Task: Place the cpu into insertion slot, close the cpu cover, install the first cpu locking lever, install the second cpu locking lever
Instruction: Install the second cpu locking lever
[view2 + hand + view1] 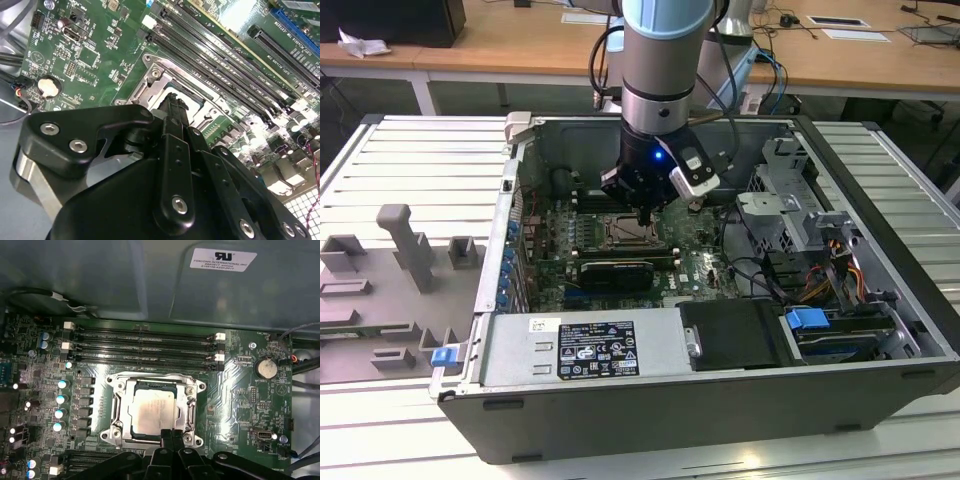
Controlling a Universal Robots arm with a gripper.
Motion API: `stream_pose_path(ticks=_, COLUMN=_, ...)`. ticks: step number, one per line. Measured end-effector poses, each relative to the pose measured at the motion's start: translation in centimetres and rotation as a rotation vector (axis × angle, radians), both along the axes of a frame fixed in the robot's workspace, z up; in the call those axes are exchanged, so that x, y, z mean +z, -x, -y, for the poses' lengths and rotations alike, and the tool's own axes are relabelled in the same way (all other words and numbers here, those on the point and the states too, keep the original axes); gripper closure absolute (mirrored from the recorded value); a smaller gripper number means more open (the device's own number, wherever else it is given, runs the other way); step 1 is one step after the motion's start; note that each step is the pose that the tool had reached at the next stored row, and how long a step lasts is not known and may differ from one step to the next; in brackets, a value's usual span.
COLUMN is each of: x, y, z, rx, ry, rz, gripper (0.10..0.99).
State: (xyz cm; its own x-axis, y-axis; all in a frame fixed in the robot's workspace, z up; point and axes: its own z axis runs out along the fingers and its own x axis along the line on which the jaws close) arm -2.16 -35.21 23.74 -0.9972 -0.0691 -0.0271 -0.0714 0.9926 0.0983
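Inside the open computer case, the cpu [152, 411] already lies in the insertion slot [116, 412] on the green motherboard [240, 390], while the gripper [171, 434] hovers just over the slot's edge, fingers together and empty.

Open room above the cpu [152, 411]; memory slots [145, 345] and case wall [100, 280] crowd beyond.

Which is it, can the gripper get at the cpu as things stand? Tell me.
Probably yes. The gripper hangs right over the insertion slot, its fingertips at the edge of the cpu in the first wrist view. The cpu's metal top lies bare in the cpu cover window, with nothing across it.
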Motion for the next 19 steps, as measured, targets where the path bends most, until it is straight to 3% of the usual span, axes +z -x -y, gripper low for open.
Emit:
stream_pose_path(ticks=12, x=-0.02, y=0.09, z=0.33, rx=0.000, ry=0.000, rz=0.0001, gripper=0.980)
stream_pose_path(ticks=15, x=-0.02, y=0.41, z=0.63, rx=0.000, ry=0.000, rz=0.0000, gripper=0.980)
stream_pose_path(ticks=19, x=-0.03, y=0.54, z=1.47, rx=0.000, ry=-0.001, rz=0.0000, gripper=0.980)
